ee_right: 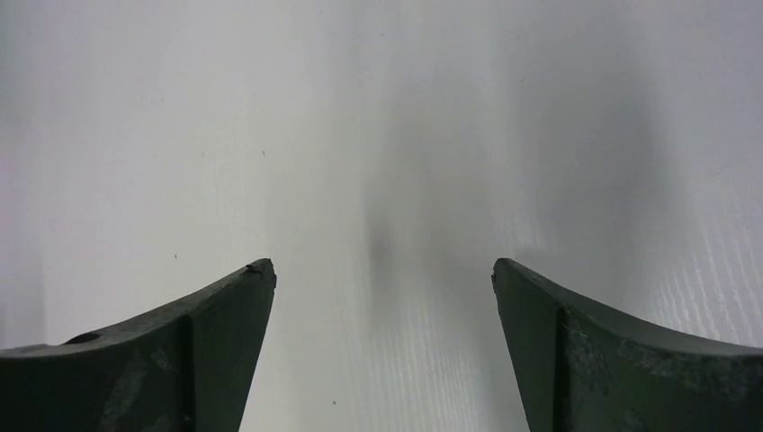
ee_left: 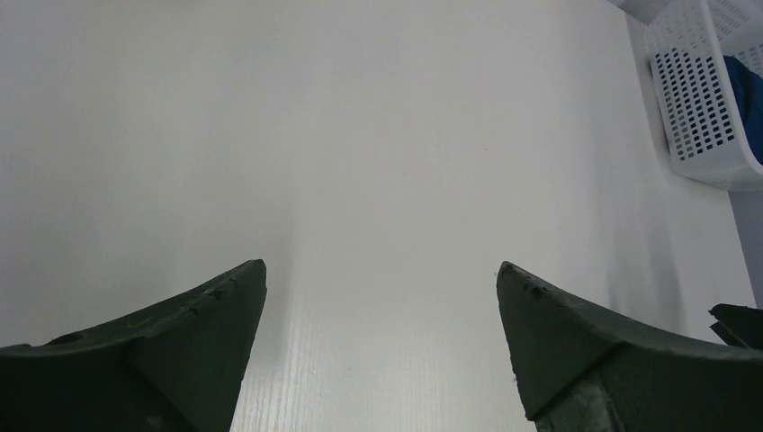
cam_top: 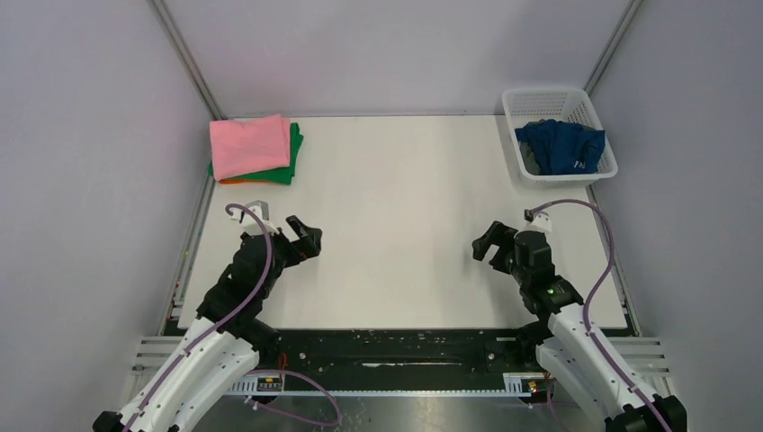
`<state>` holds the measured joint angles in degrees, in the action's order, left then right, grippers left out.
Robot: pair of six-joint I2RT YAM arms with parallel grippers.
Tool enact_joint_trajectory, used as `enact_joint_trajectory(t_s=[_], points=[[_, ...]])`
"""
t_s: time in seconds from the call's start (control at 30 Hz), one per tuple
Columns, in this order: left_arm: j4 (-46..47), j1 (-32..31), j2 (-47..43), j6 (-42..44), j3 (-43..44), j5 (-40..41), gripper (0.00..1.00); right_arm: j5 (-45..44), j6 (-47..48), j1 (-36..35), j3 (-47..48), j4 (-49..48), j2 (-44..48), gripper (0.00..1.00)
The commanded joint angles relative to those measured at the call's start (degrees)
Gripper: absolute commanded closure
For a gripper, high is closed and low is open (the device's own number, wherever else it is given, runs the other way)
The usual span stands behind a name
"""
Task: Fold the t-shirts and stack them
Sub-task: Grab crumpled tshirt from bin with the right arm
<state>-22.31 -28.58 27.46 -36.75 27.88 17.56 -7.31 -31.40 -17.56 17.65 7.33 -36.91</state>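
Observation:
A folded pink t-shirt [cam_top: 249, 146] tops a stack at the table's far left, over a green one [cam_top: 292, 164] and an orange one [cam_top: 236, 181] showing only as an edge. A crumpled navy blue t-shirt [cam_top: 560, 146] lies in the white mesh basket [cam_top: 546, 97] at the far right; it also shows in the left wrist view [ee_left: 745, 90]. My left gripper [cam_top: 306, 236] is open and empty above the bare table, near left. My right gripper [cam_top: 490, 243] is open and empty, near right. Both wrist views show wide-apart fingers [ee_left: 207, 315] [ee_right: 225, 310] over white table. A dark grey-green shirt shows partly under the navy one.
The white table [cam_top: 405, 216] is walled by grey panels on three sides. The basket [ee_left: 697, 90] stands in the far right corner. A black rail runs along the near edge by the arm bases.

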Motion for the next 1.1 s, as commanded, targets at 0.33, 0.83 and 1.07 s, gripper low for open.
enact_joint_trajectory(t_s=[0.33, 0.83, 1.07], points=[[2.27, -0.03, 2.76, -1.58, 1.39, 1.57, 0.01, -6.74, 1.36, 5.77, 40.00, 11.07, -25.16, 0.00], [0.06, -0.06, 6.00, -1.07, 3.41, 5.44, 0.01, -21.12, 17.78, 29.14, 96.45, 28.73, -78.06, 0.01], [1.04, -0.07, 9.02, -0.46, 4.36, 6.63, 0.01, -23.14, 31.02, 31.60, 110.48, 30.65, -95.17, 0.01]])
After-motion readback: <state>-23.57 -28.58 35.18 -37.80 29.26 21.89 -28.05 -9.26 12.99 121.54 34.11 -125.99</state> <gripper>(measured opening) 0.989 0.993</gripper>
